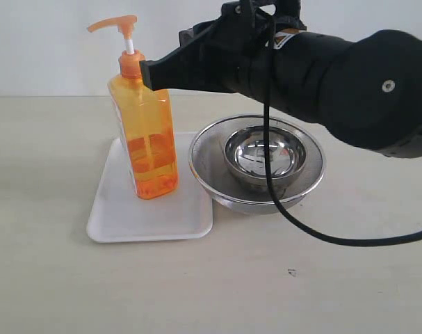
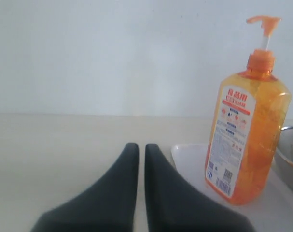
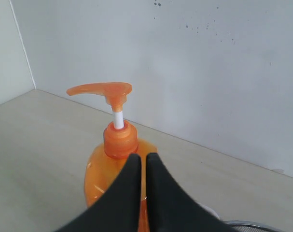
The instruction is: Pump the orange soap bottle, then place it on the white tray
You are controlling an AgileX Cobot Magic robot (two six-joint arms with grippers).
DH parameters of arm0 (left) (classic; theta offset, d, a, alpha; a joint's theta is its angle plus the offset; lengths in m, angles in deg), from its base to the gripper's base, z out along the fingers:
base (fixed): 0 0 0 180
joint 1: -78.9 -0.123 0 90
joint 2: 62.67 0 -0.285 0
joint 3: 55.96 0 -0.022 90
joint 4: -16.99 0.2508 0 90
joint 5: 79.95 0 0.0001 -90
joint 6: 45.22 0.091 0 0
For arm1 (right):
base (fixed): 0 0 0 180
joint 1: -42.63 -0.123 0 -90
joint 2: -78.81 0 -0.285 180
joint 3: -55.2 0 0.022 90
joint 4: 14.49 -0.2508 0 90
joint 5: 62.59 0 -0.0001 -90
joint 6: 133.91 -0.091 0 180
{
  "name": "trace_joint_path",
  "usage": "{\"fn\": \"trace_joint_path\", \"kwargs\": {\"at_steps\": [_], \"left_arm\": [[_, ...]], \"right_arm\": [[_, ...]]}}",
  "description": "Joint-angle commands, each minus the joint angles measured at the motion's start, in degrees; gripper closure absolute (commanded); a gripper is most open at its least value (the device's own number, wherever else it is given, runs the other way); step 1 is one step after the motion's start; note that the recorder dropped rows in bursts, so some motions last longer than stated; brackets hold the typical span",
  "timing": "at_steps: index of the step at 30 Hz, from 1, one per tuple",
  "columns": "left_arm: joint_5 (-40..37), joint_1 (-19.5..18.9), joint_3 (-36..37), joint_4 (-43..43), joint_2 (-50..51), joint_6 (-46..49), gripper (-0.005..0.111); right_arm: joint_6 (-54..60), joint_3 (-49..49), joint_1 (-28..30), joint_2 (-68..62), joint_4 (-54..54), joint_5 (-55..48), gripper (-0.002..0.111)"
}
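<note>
White tray (image 1: 120, 219) on the pale worktop (image 1: 44, 285); the orange soap bottle (image 1: 149, 149) stands upright on it, about midway between its left and right sides. Pump head up, white stem showing. Right claw (image 1: 148, 74) level with the bottle's collar, fingers drawn together to a thin slit, gripping nothing; contact with the collar unclear. Left claw (image 2: 141, 147) well above the worktop, away from the tray, fingers likewise nearly together and holding nothing.

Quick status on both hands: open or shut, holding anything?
Left hand: shut, empty.
Right hand: shut, empty, tips by the neck of the orange soap bottle.
</note>
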Motion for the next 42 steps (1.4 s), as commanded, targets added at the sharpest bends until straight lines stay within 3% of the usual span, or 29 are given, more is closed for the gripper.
{"fn": "trace_joint_path", "kwargs": {"at_steps": [1, 14, 24, 34, 42], "left_arm": [[4.5, -0.1, 0.2, -0.4, -0.2, 0.5, 0.102], [15.9, -0.1, 0.2, -0.4, -0.2, 0.1, 0.102], [21.3, -0.1, 0.2, -1.1, -0.2, -12.3, 0.102], [16.2, -0.1, -4.5, -0.4, 1.6, -18.6, 0.102], [9.4, -0.1, -12.5, -0.4, 13.2, -10.2, 0.102]], "right_arm": [[-0.2, 0.2, 0.2, 0.5, 0.1, 0.4, 0.107], [-0.2, 0.2, 0.2, 0.5, 0.1, 0.2, 0.107], [-0.2, 0.2, 0.2, 0.5, 0.1, 0.2, 0.107], [-0.2, 0.2, 0.2, 0.5, 0.1, 2.9, 0.107], [0.7, 0.2, 0.2, 0.5, 0.1, 3.7, 0.107]]}}
